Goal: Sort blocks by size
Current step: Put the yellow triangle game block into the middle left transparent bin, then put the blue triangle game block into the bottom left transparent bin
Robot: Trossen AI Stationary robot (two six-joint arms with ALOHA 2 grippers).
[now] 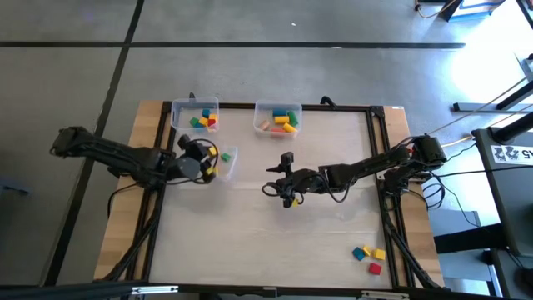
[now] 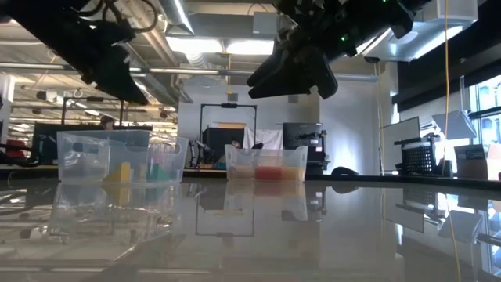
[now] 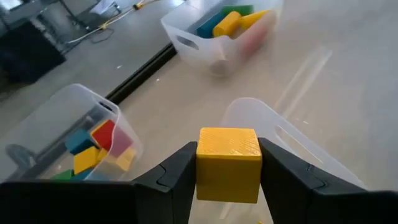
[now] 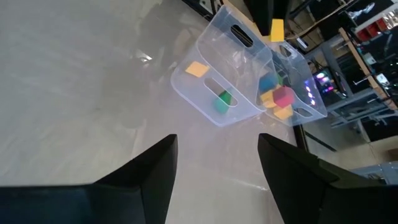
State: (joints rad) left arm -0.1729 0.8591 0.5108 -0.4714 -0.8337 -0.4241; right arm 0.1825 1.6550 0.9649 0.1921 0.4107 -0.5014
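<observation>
My left gripper (image 3: 228, 155) is shut on a yellow block (image 3: 228, 163) and hovers over the near clear bin (image 3: 292, 152), which in the high view (image 1: 225, 163) holds a few blocks. Two more clear bins stand on the table along its far edge. One (image 1: 196, 115) is at the far left and the other (image 1: 277, 117) is at the far middle, and both hold coloured blocks. My right gripper (image 4: 217, 162) hangs open and empty over the table's middle (image 1: 281, 187). Four loose blocks (image 1: 369, 256) lie on the table at the near right. My left gripper pinches the yellow block by two opposite side faces (image 3: 200, 163) between its two fingers. The fingers slant downward from the table's left side. The block is lifted clear above the near bin, with its top face level.
A dark frame rail (image 1: 250, 106) runs round the light tabletop. In the low view both arms hang above the bins (image 2: 102, 157). There is bare tabletop (image 1: 250, 242) between the bins and the loose blocks.
</observation>
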